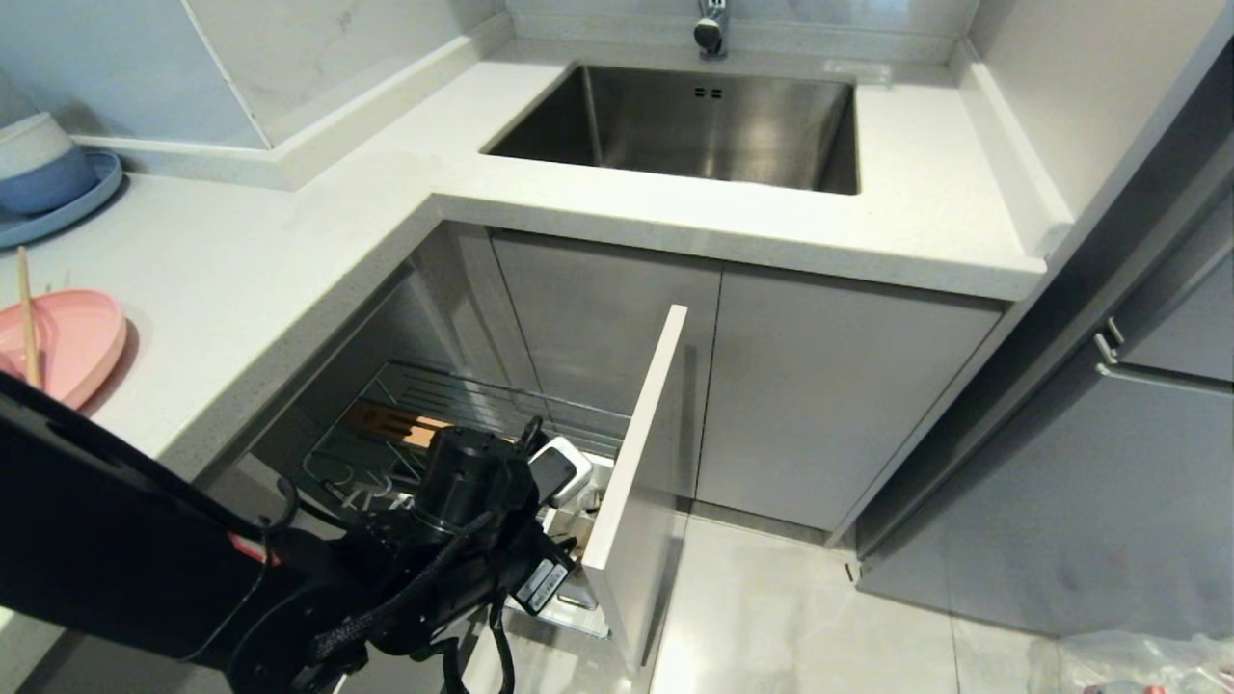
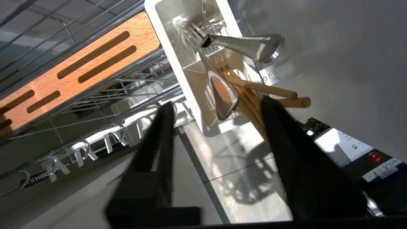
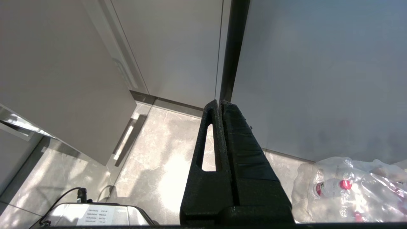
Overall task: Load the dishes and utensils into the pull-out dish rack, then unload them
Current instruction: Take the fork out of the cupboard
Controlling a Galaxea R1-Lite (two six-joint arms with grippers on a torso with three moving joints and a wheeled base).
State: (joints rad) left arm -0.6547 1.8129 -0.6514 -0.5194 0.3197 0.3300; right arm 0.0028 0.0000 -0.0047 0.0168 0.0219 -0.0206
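Note:
The pull-out dish rack (image 1: 453, 405) stands open under the counter behind its grey front (image 1: 636, 463). My left arm (image 1: 463, 482) reaches down over it and hides the gripper from the head view. In the left wrist view my left gripper (image 2: 217, 101) is open just above the white utensil cup (image 2: 190, 79), holding nothing. Wooden chopsticks (image 2: 264, 87) lean in the cup beside one finger (image 2: 279, 127). A metal fork (image 2: 251, 47) and a second metal handle (image 2: 222, 95) stand there too. The pink plate (image 1: 67, 352) lies on the counter with one chopstick (image 1: 27, 318) across it. My right gripper (image 3: 221, 103) is held shut well above the floor.
A slotted wooden strip (image 2: 73, 70) and wire hooks (image 2: 86, 149) fill the rack beside the cup. A blue plate with bowls (image 1: 48, 183) sits at the counter's far left, the sink (image 1: 675, 125) behind. A bag of bottles (image 3: 349, 187) lies on the floor.

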